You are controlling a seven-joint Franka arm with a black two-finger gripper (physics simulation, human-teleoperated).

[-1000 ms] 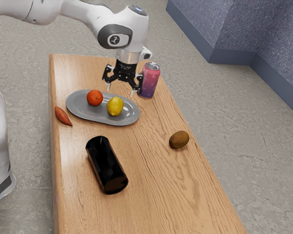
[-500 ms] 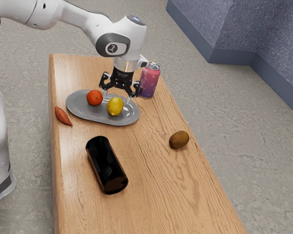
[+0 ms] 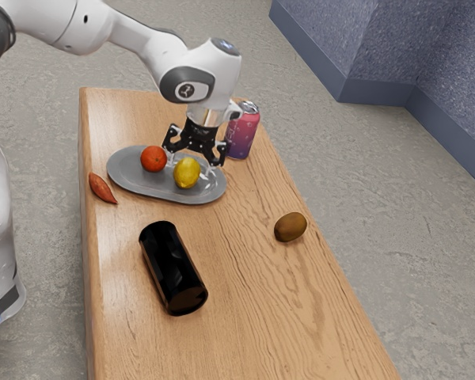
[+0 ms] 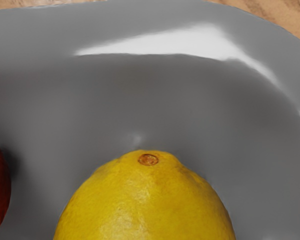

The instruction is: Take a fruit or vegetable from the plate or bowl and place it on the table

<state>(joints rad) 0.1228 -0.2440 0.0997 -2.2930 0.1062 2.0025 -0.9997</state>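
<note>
Wooden table (image 3: 245, 277) on a mottled grey floor (image 3: 380, 206); speckled blue wall (image 3: 321, 36) with a darker skirting (image 3: 380, 92) beyond, toward the exterior view's upper right. White arm (image 3: 127, 30) reaches in from the upper left.

Oval grey plate (image 3: 125, 176) near the far end of the tabletop, carrying two fruits: a yellow lemon (image 3: 187, 173) and a red-orange orange (image 3: 152, 159), lying close to each other. Lemon sits toward the plate's end nearer the exterior view's right.

Black gripper (image 3: 191, 168) low over the plate, pointing down, fingers spread apart. Lemon lies right by the fingertips, which show to either side of it in the exterior view; no grip on it. Orange lies outside the spread, past the fingertip on the exterior view's left. Wrist view: lemon large and close to the hand, one brownish end spot visible, resting on the plate's grey hollow; edge of the orange to one side of it, a gap of bare plate between.

Elsewhere on the wood: pink-purple can (image 3: 244, 134), upright, near the plate; reddish tapered root (image 3: 103, 188) just beside the plate's other end; black cylinder (image 3: 172, 269) on its side; brown oval fruit (image 3: 290, 227) near the long edge, well apart from the plate.
</note>
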